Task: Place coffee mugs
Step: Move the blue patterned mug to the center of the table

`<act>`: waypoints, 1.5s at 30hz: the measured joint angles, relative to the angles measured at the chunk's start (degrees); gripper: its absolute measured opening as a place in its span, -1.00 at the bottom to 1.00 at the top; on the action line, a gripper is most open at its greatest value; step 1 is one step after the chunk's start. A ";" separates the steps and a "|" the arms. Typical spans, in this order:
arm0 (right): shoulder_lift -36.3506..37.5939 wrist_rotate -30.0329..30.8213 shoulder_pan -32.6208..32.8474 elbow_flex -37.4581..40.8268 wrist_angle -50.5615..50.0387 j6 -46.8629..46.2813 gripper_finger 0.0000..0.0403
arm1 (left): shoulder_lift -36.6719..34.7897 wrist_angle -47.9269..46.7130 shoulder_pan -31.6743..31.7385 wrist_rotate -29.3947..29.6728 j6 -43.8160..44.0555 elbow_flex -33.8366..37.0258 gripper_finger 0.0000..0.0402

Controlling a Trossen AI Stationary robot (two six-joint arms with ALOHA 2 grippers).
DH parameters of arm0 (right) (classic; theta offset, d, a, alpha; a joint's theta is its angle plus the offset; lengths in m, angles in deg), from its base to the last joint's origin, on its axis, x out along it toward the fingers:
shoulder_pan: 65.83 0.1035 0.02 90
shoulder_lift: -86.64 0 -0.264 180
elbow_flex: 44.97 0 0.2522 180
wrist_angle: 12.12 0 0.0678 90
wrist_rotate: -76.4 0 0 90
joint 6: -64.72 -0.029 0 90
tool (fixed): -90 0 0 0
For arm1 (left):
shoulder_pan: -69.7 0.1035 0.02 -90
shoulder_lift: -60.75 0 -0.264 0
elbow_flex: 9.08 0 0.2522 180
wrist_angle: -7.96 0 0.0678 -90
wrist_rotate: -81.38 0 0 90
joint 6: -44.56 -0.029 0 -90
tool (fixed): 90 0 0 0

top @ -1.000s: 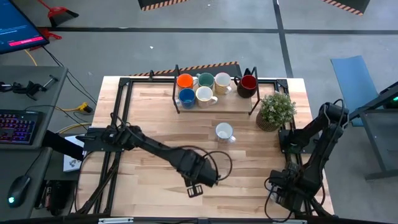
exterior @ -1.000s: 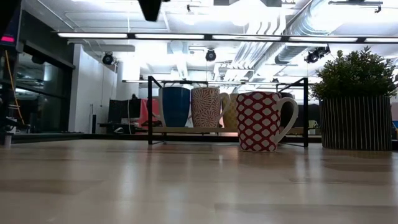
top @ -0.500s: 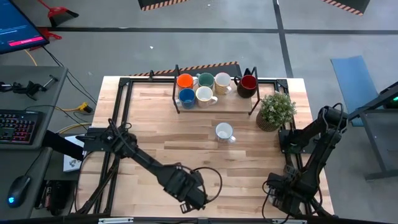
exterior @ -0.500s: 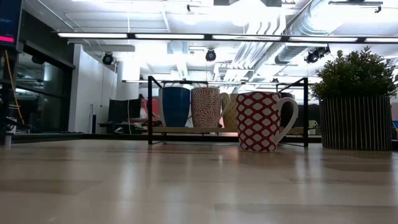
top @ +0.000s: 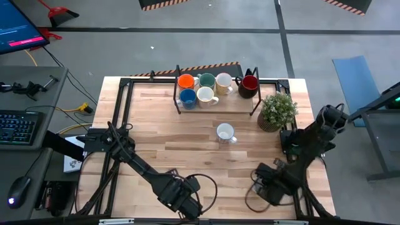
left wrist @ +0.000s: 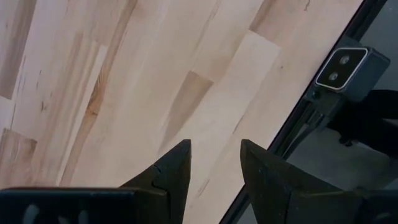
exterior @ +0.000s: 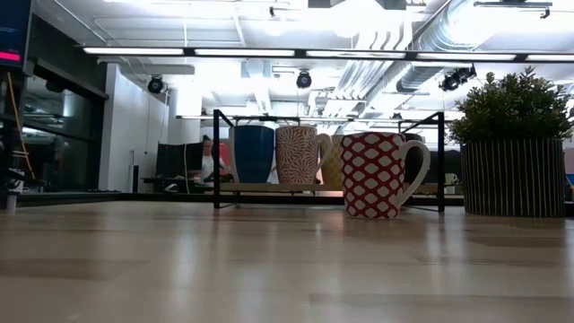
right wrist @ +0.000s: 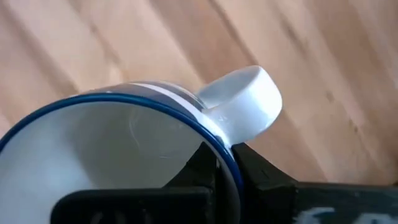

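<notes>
My right gripper (right wrist: 227, 163) (top: 264, 186) is shut on a white mug with a blue rim (right wrist: 112, 162) over the near right of the table. The arm hides this mug in the high view. My left gripper (left wrist: 214, 165) (top: 187, 205) hangs open over bare wood at the near edge, with nothing between its fingers. A white mug patterned in red (top: 225, 132) (exterior: 375, 175) stands alone mid-table on its base. On the black rack (top: 215, 106) at the far edge stand the orange (top: 185, 81), teal (top: 207, 80), cream (top: 223, 81), dark red (top: 249, 82), blue (top: 187, 97) and white (top: 205, 95) mugs. My right gripper holds the mug by its rim (right wrist: 217, 146), right beside the handle (right wrist: 245, 102). One finger (right wrist: 202, 165) is inside the mug and the other (right wrist: 255, 171) is outside. The fingers come from above, pointing down. The mug is upright, mouth up; whether its base is on the table, I cannot tell.
A bushy potted plant (top: 277, 111) (exterior: 511, 144) stands at the right, beside the rack's end. A small camera (left wrist: 345, 67) sits at the table's near edge by my left gripper. Only the lone mug stands between the rack and both grippers.
My left gripper has swung toward the table's near edge and a little to the left, rolling as it went. My right arm has swung from the near right corner toward the table's left. The lone mug and the rack mugs have stayed put.
</notes>
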 joint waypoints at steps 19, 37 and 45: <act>0.15 -0.24 -32.31 -0.09 -0.09 34.46 -1.00 | 0.02 0.00 -1.60 5.40 1.42 0.02 -0.36; -0.15 0.46 -44.24 0.22 -1.79 47.96 -0.77 | 0.02 0.00 -1.60 6.09 1.33 0.02 -0.36; -0.13 0.17 -44.20 0.22 -2.38 47.79 -0.46 | 0.02 0.00 -1.55 6.70 1.31 0.02 -0.36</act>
